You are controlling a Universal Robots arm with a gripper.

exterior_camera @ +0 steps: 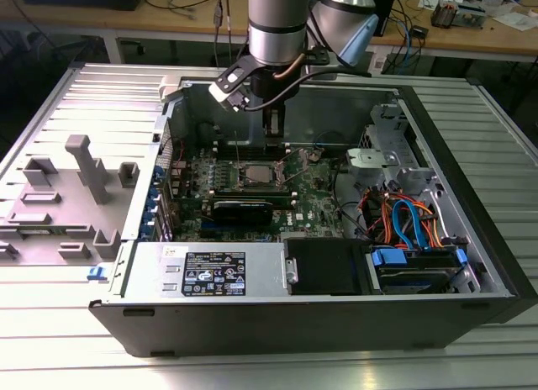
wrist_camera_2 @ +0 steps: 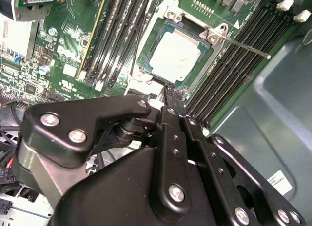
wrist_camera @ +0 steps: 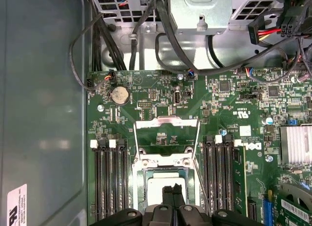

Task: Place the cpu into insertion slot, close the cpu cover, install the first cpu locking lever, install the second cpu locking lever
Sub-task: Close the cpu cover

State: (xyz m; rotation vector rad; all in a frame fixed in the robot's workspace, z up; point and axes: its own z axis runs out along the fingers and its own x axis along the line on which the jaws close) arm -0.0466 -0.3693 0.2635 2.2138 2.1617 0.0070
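**Cpu seated, cover open, claw narrow above it**

The cpu (wrist_camera_2: 175,55) lies flat inside the insertion slot (wrist_camera: 142,192) at the middle of the green motherboard (exterior_camera: 319,201). The cpu cover (wrist_camera: 165,122) is swung open toward the exterior view's right. The gripper (wrist_camera: 173,189) hangs just over the chip, and in both wrist views its fingers look pinched together with nothing between them. The cover is probably light, stiff, slick thin metal that pivots on its hinge, so it is best pressed at its free crossbar. The chip looks fragile and should take no sideways load.
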